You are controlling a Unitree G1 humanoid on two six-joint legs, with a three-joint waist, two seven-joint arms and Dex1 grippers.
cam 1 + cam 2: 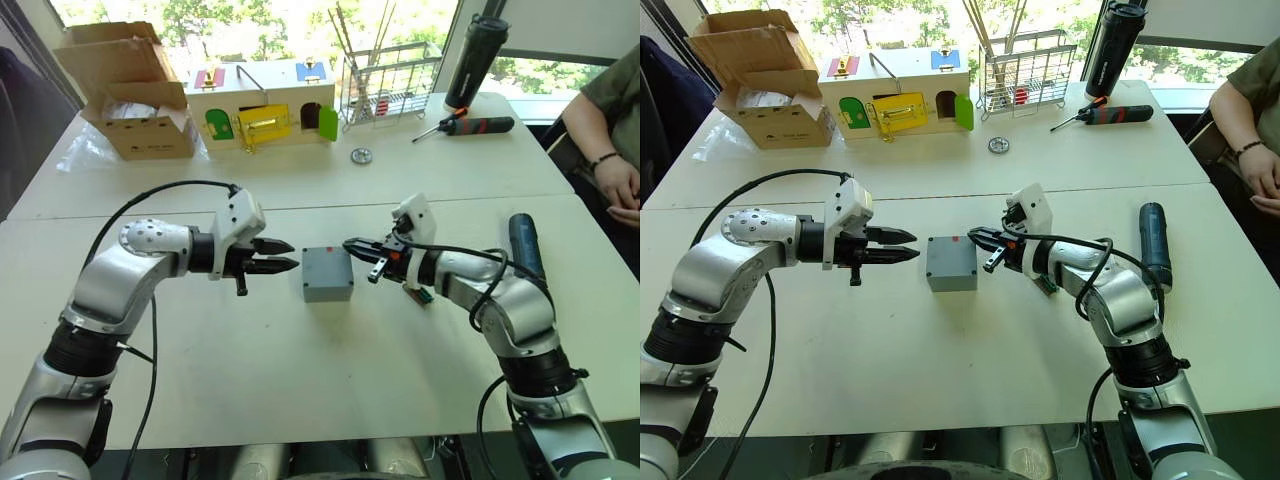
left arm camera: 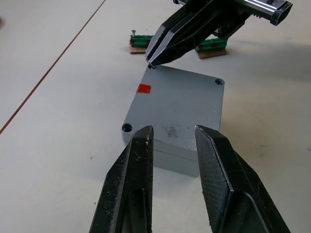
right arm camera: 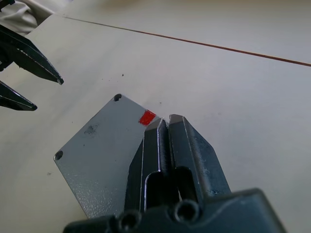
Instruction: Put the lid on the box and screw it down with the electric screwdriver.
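Lid (image 2: 180,104) already seated on box (image 1: 328,285), mid-counter (image 1: 300,380), directly between two claws. Left claw (image 1: 284,256) parted, empty, just short of box's near side. Right claw (image 1: 357,246) pinched closed, holding nothing, tip over lid's corner by red mark (image 2: 144,89). Electric screwdriver (image 1: 526,245) beyond right forearm, lengthwise away from robot; right arm judged nearer.
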